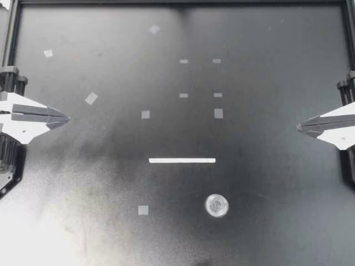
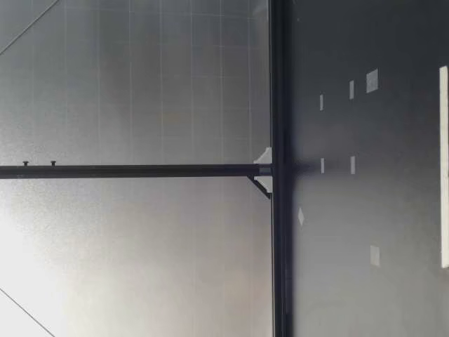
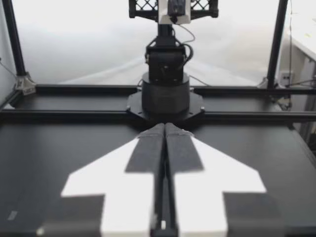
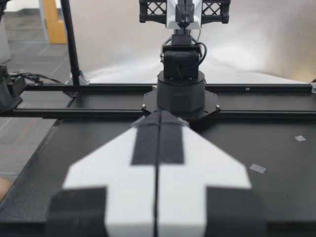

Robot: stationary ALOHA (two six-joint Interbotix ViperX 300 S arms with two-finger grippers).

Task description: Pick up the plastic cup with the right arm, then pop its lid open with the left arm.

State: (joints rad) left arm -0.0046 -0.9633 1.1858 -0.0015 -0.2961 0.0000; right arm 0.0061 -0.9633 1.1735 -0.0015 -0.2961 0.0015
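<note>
At the left edge of the table [image 1: 266,166]: left gripper [image 1: 65,118]. Points toward the middle, fingers pressed flat together; closed, empty. Looks the same in the left wrist view [image 3: 164,129], with no gap between the fingers. Faces bare black surface and, across the table, the right arm's base [image 3: 165,89]. Has one tape bit [image 3: 12,215] beside it.

At the right edge: right gripper [image 1: 299,127]. Mirrors the other, tips toward the middle, likewise closed and empty. Shows in the right wrist view [image 4: 160,116] as two fingers meeting along one line. Faces the left arm's base [image 4: 181,84], with two tape bits [image 4: 257,168] on the surface to one side.

Right of centre: cup [image 1: 216,205], clear and round. Stands upright on the table, near the right end of the strip [image 1: 182,160] but apart from it, about level with a lone tape square [image 1: 143,210]. Sits well apart from both grippers, nearer the right one, touched by neither.

Across the middle: the white strip, lying flat. Beyond it: small tape squares [image 1: 145,114] scattered over the surface. Nearest the left gripper: a tilted square [image 1: 91,98], near but not touching.

In the low view: only table, strip [image 2: 443,166], tape squares [image 2: 372,80] and frame rail [image 2: 278,210].
</note>
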